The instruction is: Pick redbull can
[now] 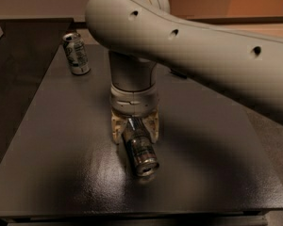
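The redbull can (141,152), slim and silver with dark panels, lies on its side in the middle of the dark table (52,173), its silver end towards the camera. My gripper (134,128) comes straight down from the big grey arm (188,36) and sits over the can's far half. Its two tan fingers (116,127) stand at the can's two sides, still closing on it. The can still rests on the table top.
A white-and-green patterned can (76,53) stands upright at the table's far left corner. A small dark object (178,73) lies behind the arm at the back right. The table's front edge runs along the bottom of the view.
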Robot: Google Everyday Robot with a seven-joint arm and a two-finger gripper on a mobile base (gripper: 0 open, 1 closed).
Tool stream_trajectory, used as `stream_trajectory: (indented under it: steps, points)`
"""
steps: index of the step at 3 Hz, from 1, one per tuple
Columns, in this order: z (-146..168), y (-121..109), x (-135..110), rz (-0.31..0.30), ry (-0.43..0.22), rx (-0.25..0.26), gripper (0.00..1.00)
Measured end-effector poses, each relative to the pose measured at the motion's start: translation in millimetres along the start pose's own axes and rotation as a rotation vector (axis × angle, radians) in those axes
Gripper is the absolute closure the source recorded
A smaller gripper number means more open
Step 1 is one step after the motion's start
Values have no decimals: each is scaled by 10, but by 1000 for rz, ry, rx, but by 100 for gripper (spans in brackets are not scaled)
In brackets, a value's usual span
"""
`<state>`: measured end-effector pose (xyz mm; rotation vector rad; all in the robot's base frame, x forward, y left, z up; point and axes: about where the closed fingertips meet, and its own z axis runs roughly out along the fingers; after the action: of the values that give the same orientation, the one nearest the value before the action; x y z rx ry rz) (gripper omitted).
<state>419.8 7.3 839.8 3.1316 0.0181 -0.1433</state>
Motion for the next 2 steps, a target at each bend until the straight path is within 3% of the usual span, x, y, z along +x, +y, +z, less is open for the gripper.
stream_trajectory:
  steps: [2]
  points:
    - [-92,14,-8,27,8,32,88]
